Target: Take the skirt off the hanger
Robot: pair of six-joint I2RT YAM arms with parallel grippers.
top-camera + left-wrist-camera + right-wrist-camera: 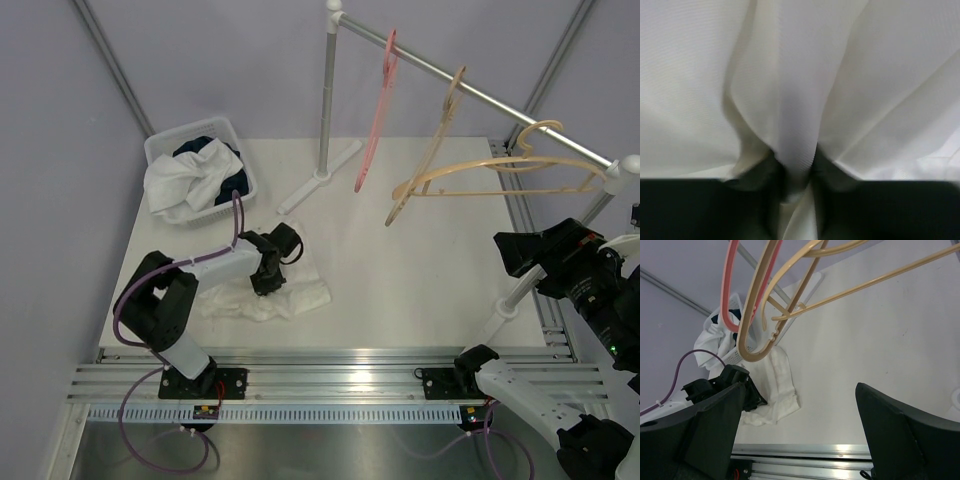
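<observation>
On the table, left hand pinching skirt, right hand spread wide

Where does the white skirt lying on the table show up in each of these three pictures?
Top external: white skirt crumpled on the table, lower left of centre, under the left fingers.
Left wrist: it fills the picture, with a fold pinched between the fingers.
Right wrist: lower left, below the hangers.
Shared landmark: the left fingers, on the skirt in every view.
</observation>
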